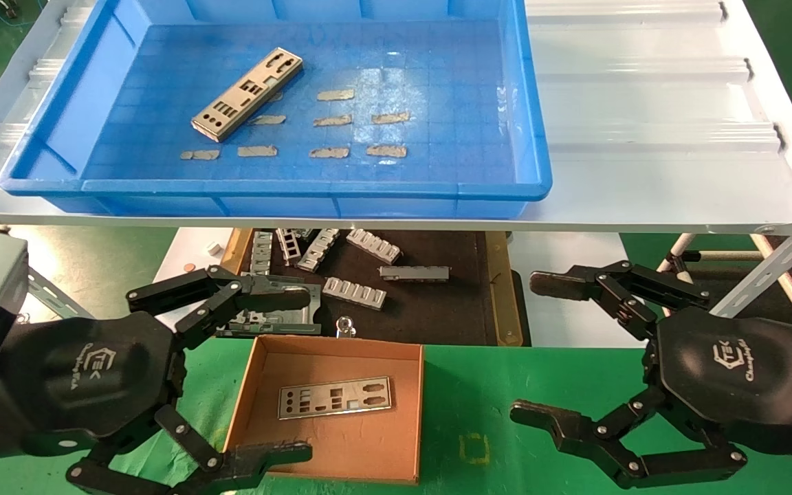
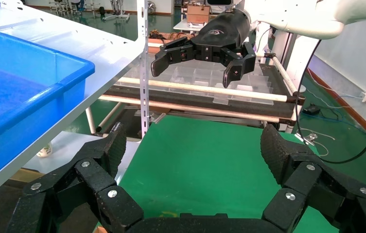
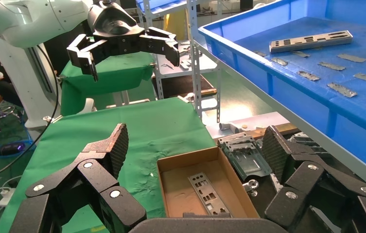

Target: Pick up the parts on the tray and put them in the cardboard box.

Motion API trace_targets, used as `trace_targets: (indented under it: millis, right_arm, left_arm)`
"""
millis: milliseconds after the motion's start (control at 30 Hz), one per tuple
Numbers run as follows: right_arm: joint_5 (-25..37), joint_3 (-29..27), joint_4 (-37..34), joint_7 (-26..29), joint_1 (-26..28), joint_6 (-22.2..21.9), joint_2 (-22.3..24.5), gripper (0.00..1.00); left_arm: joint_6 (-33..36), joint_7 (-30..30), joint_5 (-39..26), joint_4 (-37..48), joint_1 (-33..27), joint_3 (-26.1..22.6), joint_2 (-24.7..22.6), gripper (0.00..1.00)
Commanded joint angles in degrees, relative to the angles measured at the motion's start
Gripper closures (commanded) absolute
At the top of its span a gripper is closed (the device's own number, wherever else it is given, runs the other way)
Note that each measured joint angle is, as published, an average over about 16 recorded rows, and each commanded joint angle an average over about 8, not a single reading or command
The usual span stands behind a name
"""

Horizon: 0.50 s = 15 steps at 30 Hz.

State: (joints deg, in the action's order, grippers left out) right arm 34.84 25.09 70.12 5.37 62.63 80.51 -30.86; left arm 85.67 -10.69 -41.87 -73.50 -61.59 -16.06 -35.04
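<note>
Jaws spread wide and empty on both my grippers: the left gripper hangs over the near-left corner of the box, the right gripper over the green tabletop to the box's right. One plate already lies flat on the box floor. Beyond, on the dark mat, sit ribbed brackets that are not mine to move. Farthest, on the raised shelf, the blue tray holds the last plate at its far left, lying at a slant among small grey patches. I judge it light, stiff, thin and slick, with punched cutouts and likely sharp edges. Lying flush, it gives little to grip; I would pinch across its narrow width at mid-length, so that it hangs level.
</note>
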Motion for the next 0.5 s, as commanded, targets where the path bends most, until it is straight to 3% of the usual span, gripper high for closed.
trace_targets:
  millis: [33,500]
  right_arm:
    - [0.00,0.00,0.00,0.00,0.00,0.00,0.00,0.00]
    - [0.00,0.00,0.00,0.00,0.00,0.00,0.00,0.00]
  left_arm:
    - [0.00,0.00,0.00,0.00,0.00,0.00,0.00,0.00]
    - [0.00,0.00,0.00,0.00,0.00,0.00,0.00,0.00]
